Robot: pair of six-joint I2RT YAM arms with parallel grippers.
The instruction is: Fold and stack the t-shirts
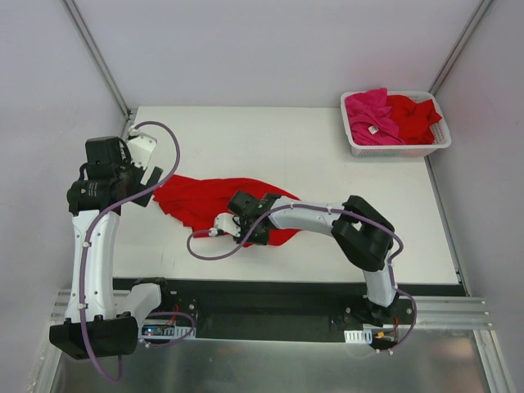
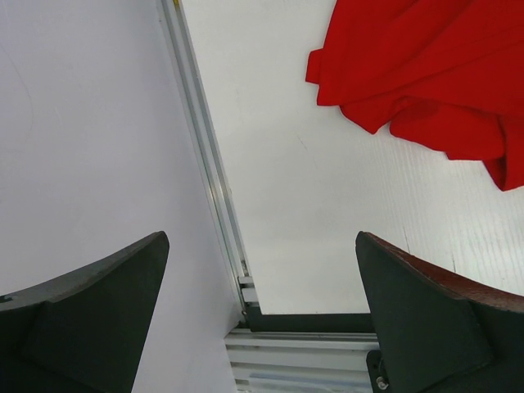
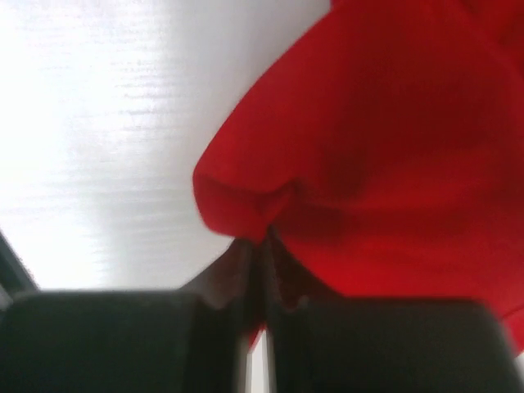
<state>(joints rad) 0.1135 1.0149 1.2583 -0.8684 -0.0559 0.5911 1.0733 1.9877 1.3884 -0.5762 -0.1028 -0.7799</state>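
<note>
A crumpled red t-shirt (image 1: 205, 199) lies on the white table left of centre. My right gripper (image 1: 237, 223) is shut on its near edge; in the right wrist view the cloth (image 3: 368, 164) bunches into the closed fingers (image 3: 246, 270). My left gripper (image 1: 141, 157) is open and empty, raised at the table's left edge, just left of the shirt. In the left wrist view the shirt (image 2: 426, 74) is at the upper right, beyond the spread fingers (image 2: 426, 319). A magenta-pink t-shirt (image 1: 370, 115) with a white label and another red t-shirt (image 1: 413, 116) lie in the basket.
The white slotted basket (image 1: 397, 148) stands at the table's back right corner. White walls with metal rails enclose the table on the left, back and right. The black front edge (image 1: 286, 286) of the table runs between the arm bases.
</note>
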